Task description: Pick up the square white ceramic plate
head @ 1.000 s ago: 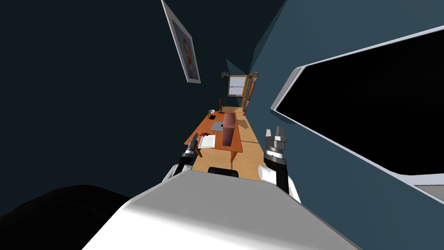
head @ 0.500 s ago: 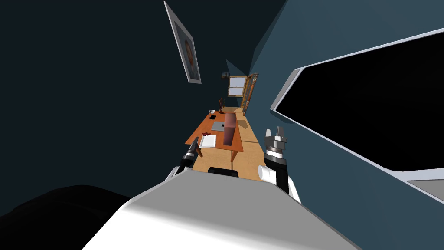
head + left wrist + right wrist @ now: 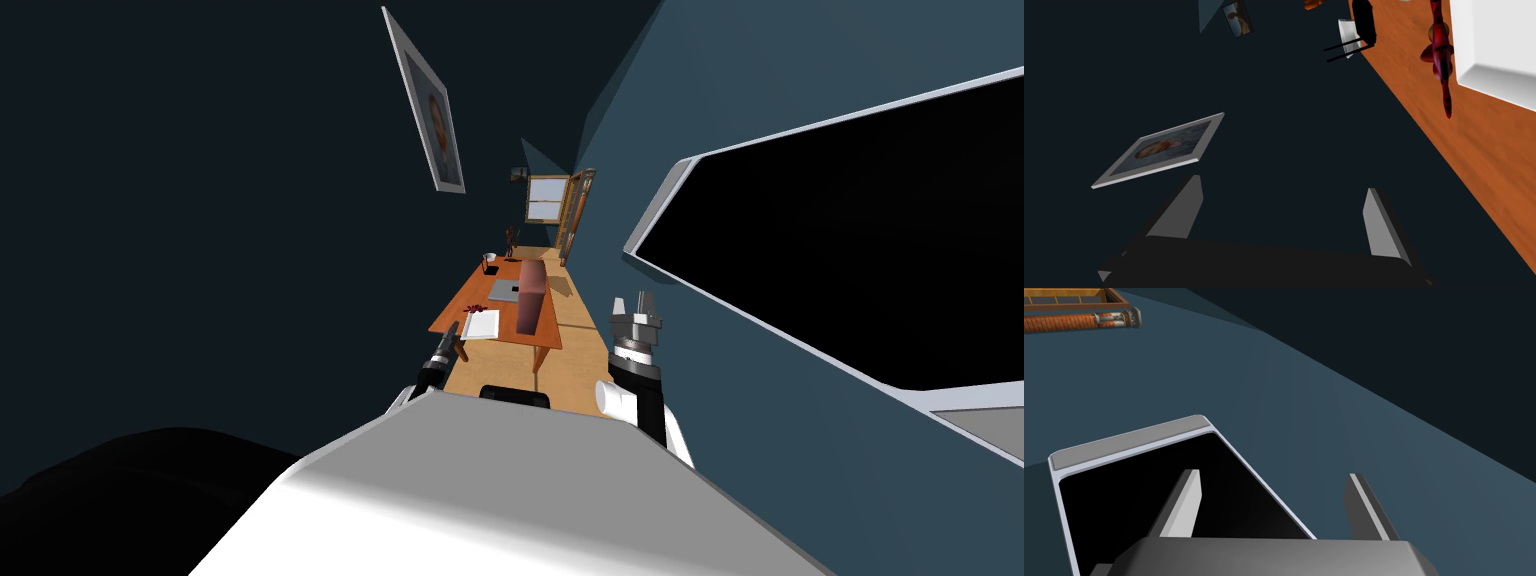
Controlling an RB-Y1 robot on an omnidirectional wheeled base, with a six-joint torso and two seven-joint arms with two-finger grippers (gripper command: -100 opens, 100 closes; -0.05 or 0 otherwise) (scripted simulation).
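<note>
On the orange wooden table's near end, the square white plate lies ungrasped. The left gripper has drawn back slightly, spread wide and empty; the right gripper is likewise open and empty.

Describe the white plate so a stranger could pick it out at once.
Find the long orange table along the dark wall. At its near end lies the square plate, a small red thing beside it. It is the only flat white square with a raised rim; the flat slab farther along is grey.
</note>
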